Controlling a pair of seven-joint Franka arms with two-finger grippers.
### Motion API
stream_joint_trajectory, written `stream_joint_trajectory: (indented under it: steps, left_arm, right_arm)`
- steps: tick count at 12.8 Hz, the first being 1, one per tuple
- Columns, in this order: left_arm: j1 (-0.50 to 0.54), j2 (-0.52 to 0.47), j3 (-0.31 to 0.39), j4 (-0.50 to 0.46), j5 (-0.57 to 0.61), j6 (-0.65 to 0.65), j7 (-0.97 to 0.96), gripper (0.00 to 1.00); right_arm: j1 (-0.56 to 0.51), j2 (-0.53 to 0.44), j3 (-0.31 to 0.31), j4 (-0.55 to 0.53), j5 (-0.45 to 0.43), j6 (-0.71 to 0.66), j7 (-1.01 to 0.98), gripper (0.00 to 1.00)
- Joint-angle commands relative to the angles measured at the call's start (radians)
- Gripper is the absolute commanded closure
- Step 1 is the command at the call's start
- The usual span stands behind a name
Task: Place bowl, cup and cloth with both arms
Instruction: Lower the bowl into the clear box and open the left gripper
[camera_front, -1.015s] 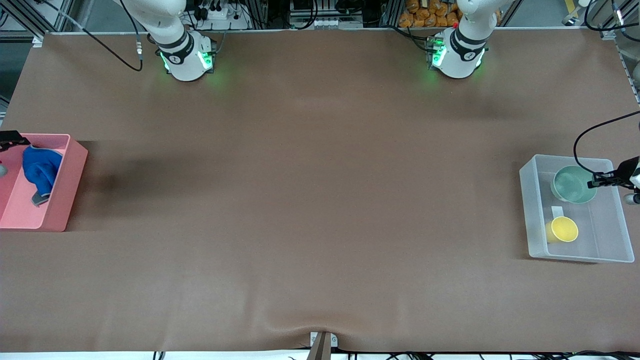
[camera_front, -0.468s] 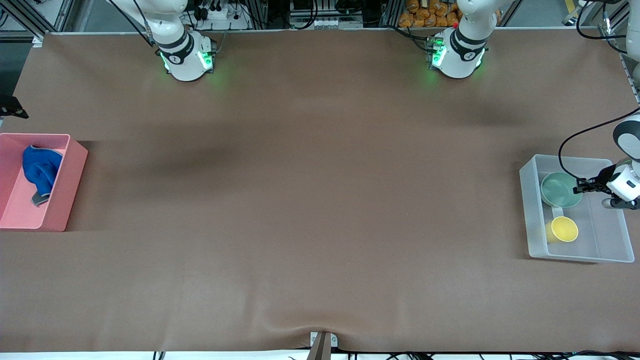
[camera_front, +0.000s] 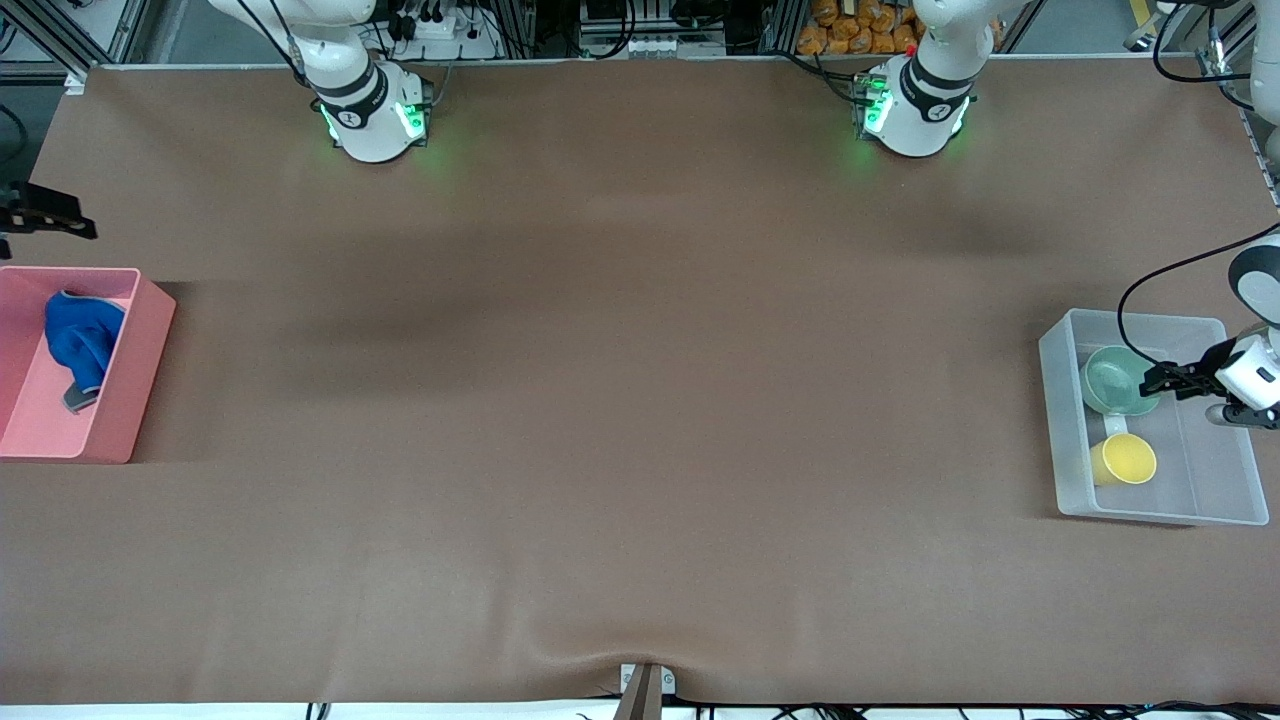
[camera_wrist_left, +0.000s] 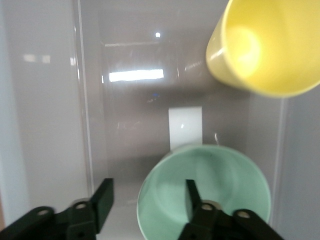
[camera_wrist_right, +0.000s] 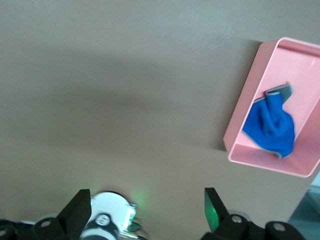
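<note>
Shifted since a second ago: left hand (camera_front: 1150, 382) lower inside the clear bin, bowl carried along toward the cup; right hand (camera_front: 80, 226) pulled off the pink bin and out over bare counter.

Brown counter (camera_front: 620, 400) spread wide between both arms. Pink bin (camera_front: 140, 370) at the right arm's end, holding the crumpled blue cloth (camera_front: 80, 338) in the part farther from the front camera. Clear bin (camera_front: 1060, 420) at the left arm's end, holding bowl and cup. Mint-green bowl (camera_front: 1112, 380) farther from the front camera, yellow cup (camera_front: 1126, 460) nearer, standing upright, close but apart. Left hand spread wide, one finger (camera_wrist_left: 192, 197) inside the bowl (camera_wrist_left: 225, 185), the other outside its rim. Right hand (camera_wrist_right: 147, 207) likewise spread wide, holding nothing.
</note>
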Motion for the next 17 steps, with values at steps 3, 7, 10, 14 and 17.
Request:
stream_joint_trajectory:
  steps: [3, 7, 10, 14, 17]
  left_arm:
    - [-0.050, -0.089, 0.008, 0.005, -0.009, -0.031, 0.002, 0.00]
    - [-0.201, -0.181, 0.087, 0.013, -0.009, -0.152, -0.104, 0.00]
    - [-0.341, -0.233, 0.183, 0.033, -0.009, -0.285, -0.200, 0.00]
    - [-0.395, -0.339, 0.167, 0.051, -0.006, -0.432, -0.372, 0.00]
    - [-0.394, -0.453, 0.093, 0.039, -0.003, -0.482, -0.488, 0.00]
  right_arm:
    - [0.056, -0.063, -0.008, -0.040, 0.041, 0.050, 0.255, 0.00]
    - [0.041, -0.138, -0.015, -0.119, 0.041, 0.110, 0.250, 0.00]
    - [0.036, -0.169, -0.017, -0.140, 0.059, 0.130, 0.247, 0.00]
    - [0.001, -0.161, -0.018, -0.137, 0.136, 0.124, 0.316, 0.00]
    - [0.003, -0.159, -0.015, -0.135, 0.119, 0.113, 0.335, 0.00]
